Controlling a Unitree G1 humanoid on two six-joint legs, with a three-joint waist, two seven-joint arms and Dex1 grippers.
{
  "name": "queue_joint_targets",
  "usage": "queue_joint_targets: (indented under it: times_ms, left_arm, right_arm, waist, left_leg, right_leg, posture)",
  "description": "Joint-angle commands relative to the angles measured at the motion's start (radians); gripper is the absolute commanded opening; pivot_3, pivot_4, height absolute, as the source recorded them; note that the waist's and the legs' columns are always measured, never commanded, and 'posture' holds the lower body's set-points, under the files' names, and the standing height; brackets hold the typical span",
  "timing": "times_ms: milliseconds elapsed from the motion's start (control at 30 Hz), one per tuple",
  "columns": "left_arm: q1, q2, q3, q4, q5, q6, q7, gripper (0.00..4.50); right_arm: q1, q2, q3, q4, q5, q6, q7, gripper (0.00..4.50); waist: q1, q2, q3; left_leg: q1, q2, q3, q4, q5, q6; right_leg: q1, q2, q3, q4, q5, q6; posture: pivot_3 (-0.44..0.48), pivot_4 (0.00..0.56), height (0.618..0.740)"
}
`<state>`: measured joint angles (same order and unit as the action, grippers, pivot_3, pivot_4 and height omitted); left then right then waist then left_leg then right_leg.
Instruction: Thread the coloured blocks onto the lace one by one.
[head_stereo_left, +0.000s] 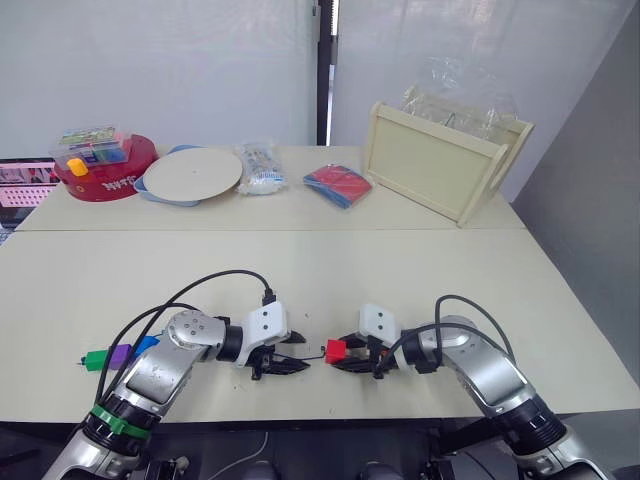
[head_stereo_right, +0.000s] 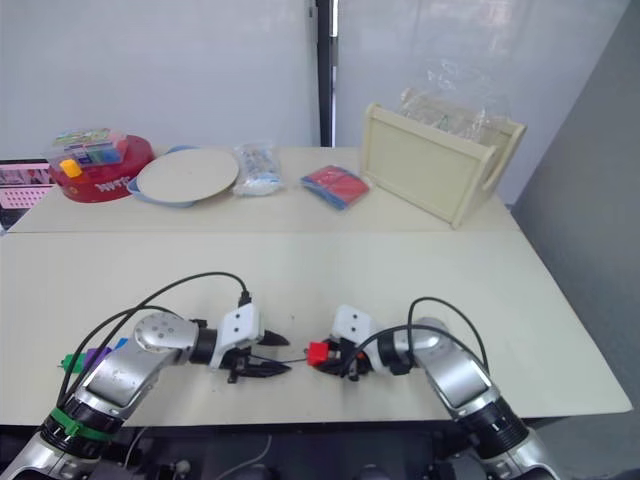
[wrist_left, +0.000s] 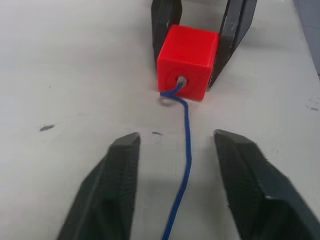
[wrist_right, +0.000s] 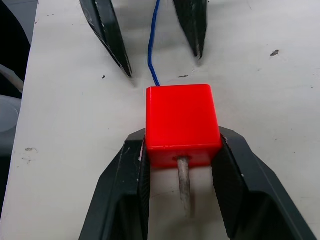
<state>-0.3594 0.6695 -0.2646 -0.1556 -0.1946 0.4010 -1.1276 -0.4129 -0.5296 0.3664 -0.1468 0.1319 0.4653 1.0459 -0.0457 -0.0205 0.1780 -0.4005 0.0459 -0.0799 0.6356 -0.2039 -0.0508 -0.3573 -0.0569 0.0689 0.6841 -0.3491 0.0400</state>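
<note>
A red block (wrist_right: 181, 122) rests on the table near its front edge, and my right gripper (wrist_right: 181, 139) is shut on its two sides. The lace (wrist_left: 185, 145), a thin blue cord, runs through the block's hole. Its pale stiff tip (wrist_right: 184, 182) sticks out on the right gripper's side. My left gripper (wrist_left: 175, 137) faces the block from a short way off, open, and the cord lies on the table between its fingers. Green (head_stereo_left: 97, 358), purple (head_stereo_left: 120, 354) and blue (head_stereo_left: 146, 345) blocks lie together by my left arm at the front left.
On the far table stand a red round tub (head_stereo_left: 105, 172), a pale round plate (head_stereo_left: 192, 173), a small plastic bag (head_stereo_left: 262, 168), a red and blue packet (head_stereo_left: 337, 185) and a wooden tray (head_stereo_left: 440, 160) on its side with clear plastic behind it.
</note>
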Motion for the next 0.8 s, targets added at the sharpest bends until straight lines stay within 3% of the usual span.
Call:
queue_joint_targets:
  times_ms: [33, 100, 333, 600, 800]
  left_arm:
    - [-0.032, -0.005, 0.010, -0.047, -0.029, 0.028, -0.005, 4.11]
    - [-0.042, -0.017, 0.008, -0.053, -0.045, 0.047, -0.010, 4.15]
    - [-0.089, -0.072, -0.043, -0.025, -0.040, 0.049, -0.011, 4.15]
    - [-0.135, -0.155, -0.119, 0.082, 0.001, -0.005, -0.004, 4.15]
    - [-0.159, -0.199, -0.145, 0.176, 0.033, -0.073, -0.018, 4.15]
  right_arm:
    - [0.007, 0.007, -0.015, -0.005, -0.002, 0.038, -0.042, 1.18]
    - [0.010, 0.013, -0.028, -0.013, 0.003, 0.046, -0.060, 2.21]
    - [0.064, -0.051, -0.103, -0.118, 0.068, 0.096, -0.058, 4.47]
    - [0.112, -0.151, -0.132, -0.165, 0.065, 0.085, -0.052, 4.47]
    - [0.105, -0.163, -0.126, -0.169, 0.070, 0.079, -0.055, 4.47]
  waist:
    - [0.000, 0.000, 0.000]
    - [0.001, 0.000, 0.000]
    - [0.013, 0.000, 0.000]
    - [0.019, 0.000, 0.000]
    - [0.020, 0.000, 0.000]
  left_leg:
    - [0.000, 0.000, 0.000, 0.000, 0.000, 0.000]
    - [0.000, 0.000, 0.000, 0.000, 0.000, 0.000]
    - [-0.004, -0.001, 0.000, 0.000, 0.000, 0.000]
    - [-0.004, -0.002, 0.000, 0.000, 0.000, 0.000]
    - [-0.004, -0.002, 0.000, 0.000, 0.000, 0.000]
  right_leg:
    - [0.000, 0.000, 0.000, 0.000, 0.000, 0.000]
    - [0.000, 0.000, 0.000, 0.000, 0.000, 0.000]
    - [-0.001, -0.001, 0.000, -0.003, 0.000, 0.000]
    - [-0.001, -0.001, 0.000, -0.003, 0.000, 0.000]
    - [-0.001, -0.001, 0.000, -0.003, 0.000, 0.000]
  posture:
    - [0.000, 0.150, 0.740]
    - [0.000, 0.150, 0.740]
    - [0.000, 0.150, 0.740]
    - [0.000, 0.150, 0.740]
    - [0.000, 0.150, 0.740]
